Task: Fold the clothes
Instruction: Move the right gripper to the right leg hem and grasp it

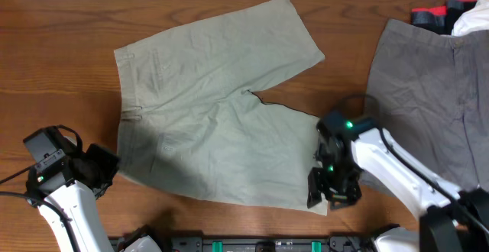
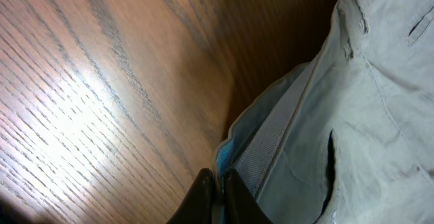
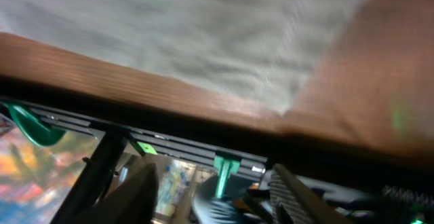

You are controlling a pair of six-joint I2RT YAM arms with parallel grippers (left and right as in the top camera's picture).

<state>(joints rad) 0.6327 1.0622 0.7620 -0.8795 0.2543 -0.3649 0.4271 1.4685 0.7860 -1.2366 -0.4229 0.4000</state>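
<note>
Legible markings: none. No text, label, brand, number or sign could be read on the khaki shorts point(image 1: 206, 122), the grey shorts point(image 1: 428, 92) or the table point(image 1: 61, 23).

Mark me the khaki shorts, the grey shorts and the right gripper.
khaki shorts point(image 1: 206, 114), overhead view, middle of the spread fabric.
grey shorts point(image 1: 428, 99), overhead view, middle of the visible cloth.
right gripper point(image 3: 211, 170), right wrist view, midway between its open fingertips.
</note>
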